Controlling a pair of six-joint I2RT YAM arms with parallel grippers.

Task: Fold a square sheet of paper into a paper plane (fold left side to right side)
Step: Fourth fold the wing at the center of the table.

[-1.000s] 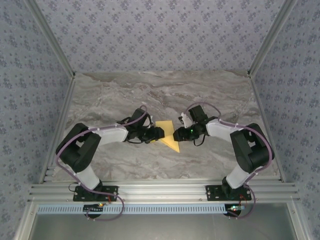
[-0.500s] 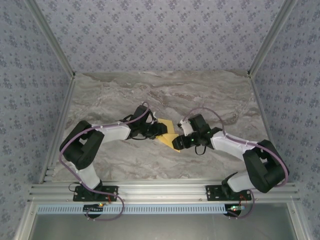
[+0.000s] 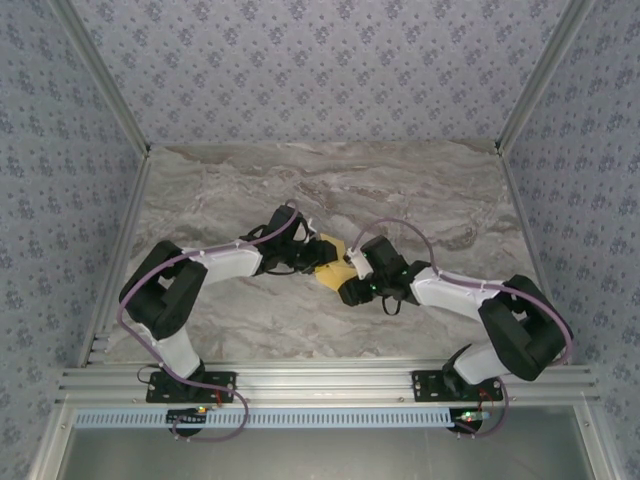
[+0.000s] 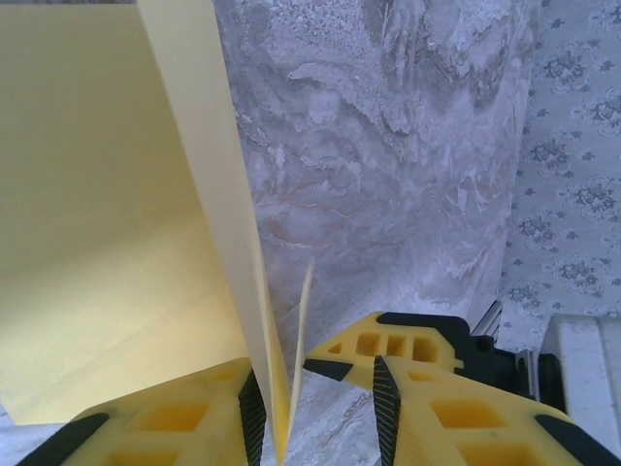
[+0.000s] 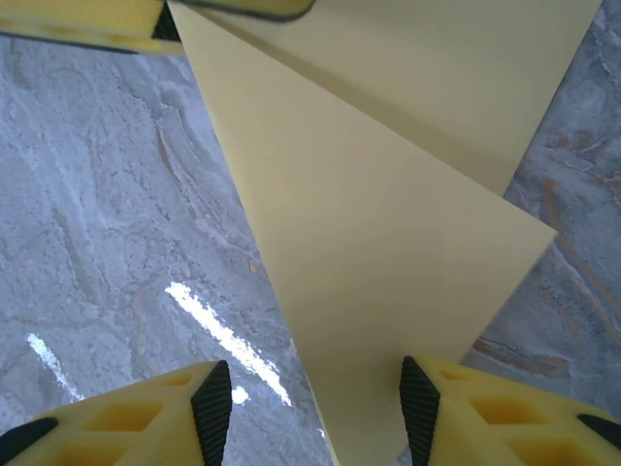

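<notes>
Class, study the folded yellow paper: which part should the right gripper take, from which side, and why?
Grip the paper at its narrow pointed corner, coming in from the tip end. It tapers to a point lying between the right gripper's open fingers, so closing there should pinch it.

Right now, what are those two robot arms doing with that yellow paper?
Two arms are folding a yellow sheet of paper in the middle of the table. It is already folded to a point. The left arm has paper layers between its jaws; the jaws of the right arm straddle the pointed end. Neither pair looks clamped shut.
</notes>
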